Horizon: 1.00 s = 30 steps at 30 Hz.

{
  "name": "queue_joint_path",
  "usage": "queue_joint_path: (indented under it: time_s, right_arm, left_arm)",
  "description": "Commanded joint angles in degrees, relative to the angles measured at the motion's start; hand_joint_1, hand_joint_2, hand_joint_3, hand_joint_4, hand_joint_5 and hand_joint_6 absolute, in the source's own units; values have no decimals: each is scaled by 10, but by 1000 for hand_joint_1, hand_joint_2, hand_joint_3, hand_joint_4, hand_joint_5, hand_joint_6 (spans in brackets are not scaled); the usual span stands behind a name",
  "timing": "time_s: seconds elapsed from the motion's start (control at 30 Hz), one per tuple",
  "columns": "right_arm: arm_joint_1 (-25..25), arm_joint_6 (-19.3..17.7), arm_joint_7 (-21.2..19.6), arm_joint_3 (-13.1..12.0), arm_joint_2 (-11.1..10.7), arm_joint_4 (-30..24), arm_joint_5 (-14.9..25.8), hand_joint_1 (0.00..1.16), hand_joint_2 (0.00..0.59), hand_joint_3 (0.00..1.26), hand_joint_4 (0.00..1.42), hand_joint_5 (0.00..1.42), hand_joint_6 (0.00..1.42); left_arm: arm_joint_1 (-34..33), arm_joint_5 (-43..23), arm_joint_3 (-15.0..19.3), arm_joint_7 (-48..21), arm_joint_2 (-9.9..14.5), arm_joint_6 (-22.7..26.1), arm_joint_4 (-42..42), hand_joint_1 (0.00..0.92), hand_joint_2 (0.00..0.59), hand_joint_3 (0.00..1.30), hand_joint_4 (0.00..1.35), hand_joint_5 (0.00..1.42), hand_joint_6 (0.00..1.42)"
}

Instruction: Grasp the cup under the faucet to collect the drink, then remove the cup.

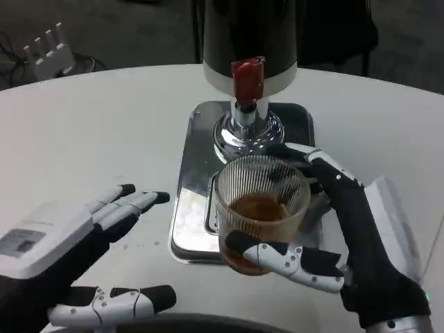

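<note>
Cup [261, 208], ribbed clear glass with brown drink in its bottom, sits in our right hand [347, 243] over the front of the steel drip tray [191, 215], below the red faucet [248, 78]. Our thumb [277, 255] covers only part of its base; the cup does not touch the tray. Fingers [316, 156] wrap its far side, thumb across the near side. Dispenser [250, 35] top is cut off. Our left hand [76, 250] is held open above the white table [104, 125], fingers spread, holding nothing.
</note>
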Motion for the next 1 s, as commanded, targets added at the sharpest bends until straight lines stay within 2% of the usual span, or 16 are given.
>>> queue_joint_path:
  time_s: [0.03,0.53,1.0]
  right_arm:
    - [15,-37,12,-1,-6,-48,8,792,207,767,822,967,936]
    - [58,-34,58,-34,-14,-110,32,800,198,785,834,992,976]
    - [70,-38,85,-39,-14,-122,36,802,197,799,845,1008,1000]
  left_arm:
    - [23,-8,10,-9,-1,5,-24,0,113,78,0,0,176]
    - [70,-24,34,-21,-15,36,-83,0,112,76,0,0,163]
    - [79,-35,35,-23,-14,32,-93,0,107,67,0,0,159]
